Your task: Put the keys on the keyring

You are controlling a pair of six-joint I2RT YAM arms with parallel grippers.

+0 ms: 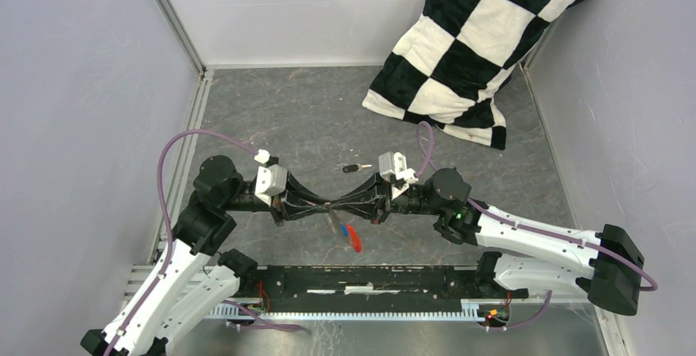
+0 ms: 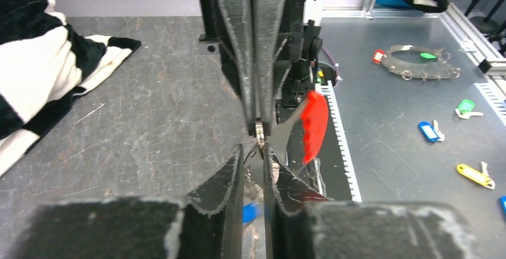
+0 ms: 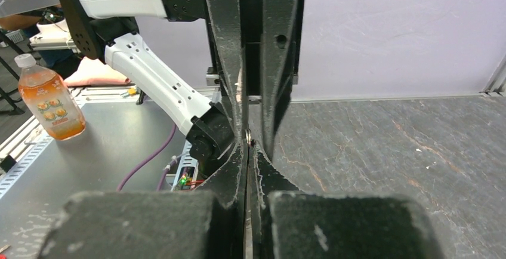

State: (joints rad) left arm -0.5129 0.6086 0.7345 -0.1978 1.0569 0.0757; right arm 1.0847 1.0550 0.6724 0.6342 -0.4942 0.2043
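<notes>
Two claws meet nose to nose: right gripper clenched on the keyring, red tag dangling, blue tag hanging beside it, and the black key lies just past them at 12 o'clock, lengthwise 9-to-3, slightly nearer the right one.

We see a black-and-white checked cushion leaning in the far right corner of the grey tabletop. Off it, we spot an orange drink bottle and a yellow tag.
</notes>
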